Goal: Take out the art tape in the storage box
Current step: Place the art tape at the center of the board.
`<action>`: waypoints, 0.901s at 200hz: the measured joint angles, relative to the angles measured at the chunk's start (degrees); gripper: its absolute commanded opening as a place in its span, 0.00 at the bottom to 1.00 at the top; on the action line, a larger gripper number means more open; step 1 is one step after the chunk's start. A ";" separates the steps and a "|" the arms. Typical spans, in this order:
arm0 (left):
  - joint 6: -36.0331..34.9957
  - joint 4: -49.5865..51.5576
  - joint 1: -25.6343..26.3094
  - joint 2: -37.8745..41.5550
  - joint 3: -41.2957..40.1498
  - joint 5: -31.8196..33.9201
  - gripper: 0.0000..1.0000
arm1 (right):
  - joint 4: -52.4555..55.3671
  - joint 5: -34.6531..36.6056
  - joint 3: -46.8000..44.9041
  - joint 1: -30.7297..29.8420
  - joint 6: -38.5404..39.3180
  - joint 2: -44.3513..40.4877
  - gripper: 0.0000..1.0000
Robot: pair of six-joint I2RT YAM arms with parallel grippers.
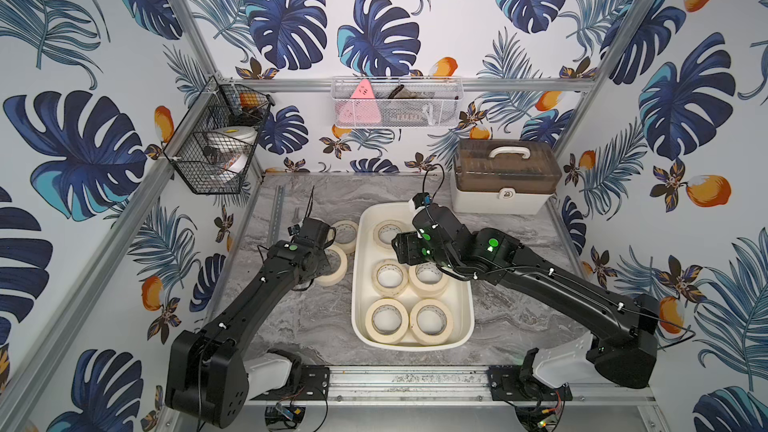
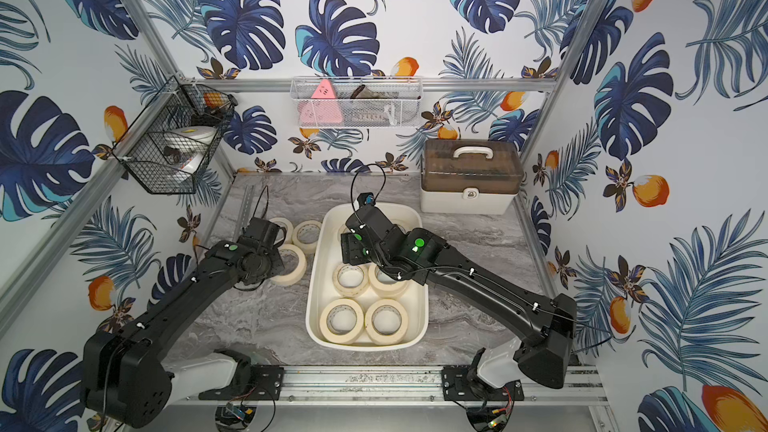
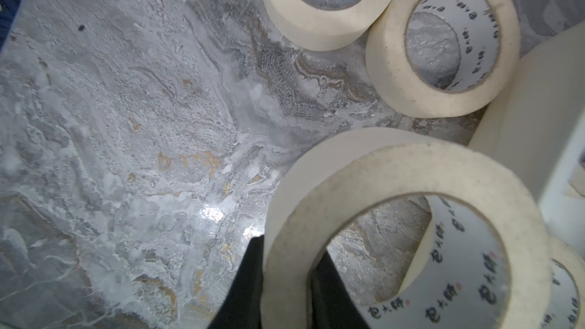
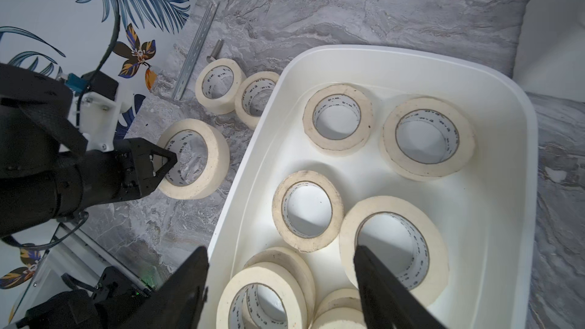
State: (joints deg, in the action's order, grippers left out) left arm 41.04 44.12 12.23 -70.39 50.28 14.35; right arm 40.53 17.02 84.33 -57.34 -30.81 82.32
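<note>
The storage box [image 1: 358, 284], a shallow cream tub, sits mid-table and holds several rolls of art tape [image 1: 387, 320]. Two more rolls lie on the marble left of it [image 2: 307, 234]. My left gripper [image 3: 286, 280] is shut on the wall of a third roll, held above the marble, one finger inside the hole and one outside; the right wrist view shows the same grip [image 4: 164, 161]. My right gripper [image 4: 281, 283] hangs open over the box, with one finger above the box's left rim [image 4: 253, 140] and the other above a roll [image 4: 392, 248]. In both top views its fingers show at the left end of the wrist.
A brown-lidded case with a white handle [image 1: 505, 176] stands at the back right. A black wire basket [image 1: 212, 143] and a white mesh basket [image 1: 395, 103] hang on the walls. A metal rail [image 4: 196, 55] lies on the table at the back left.
</note>
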 measured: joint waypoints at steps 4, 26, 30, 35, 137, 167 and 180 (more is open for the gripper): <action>0.33 -0.61 -0.02 0.00 -0.66 -0.24 0.00 | 0.09 0.07 -0.35 0.24 0.00 -0.28 0.75; 1.73 -4.33 -0.09 -1.38 -3.63 -0.66 0.00 | 0.28 0.28 -2.25 1.77 0.00 -1.68 0.75; 1.97 -4.90 -0.09 -1.79 -3.96 -0.72 0.00 | 0.28 0.28 -2.60 2.05 -0.02 -1.95 0.75; 2.34 -5.77 -0.09 -2.47 -4.48 -0.92 0.00 | 0.28 0.26 -3.02 2.38 -0.02 -2.23 0.74; 2.54 -16.50 -0.09 -11.85 -6.88 -4.04 0.00 | 0.46 -3.76 -11.76 13.73 -0.24 -7.43 0.74; 2.54 -18.64 -0.09 -14.29 -6.62 -4.83 0.01 | 0.48 -5.81 -13.64 16.26 -0.24 -8.74 0.74; 2.51 -19.08 -0.09 -15.34 -6.03 -5.18 0.05 | 0.57 -6.23 -14.27 17.00 -0.24 -9.07 0.74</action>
State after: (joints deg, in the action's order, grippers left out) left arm 43.55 25.04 12.14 -85.73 44.25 9.17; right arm 41.10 10.79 70.06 -40.34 -31.05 73.25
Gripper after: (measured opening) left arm 0.233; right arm 0.740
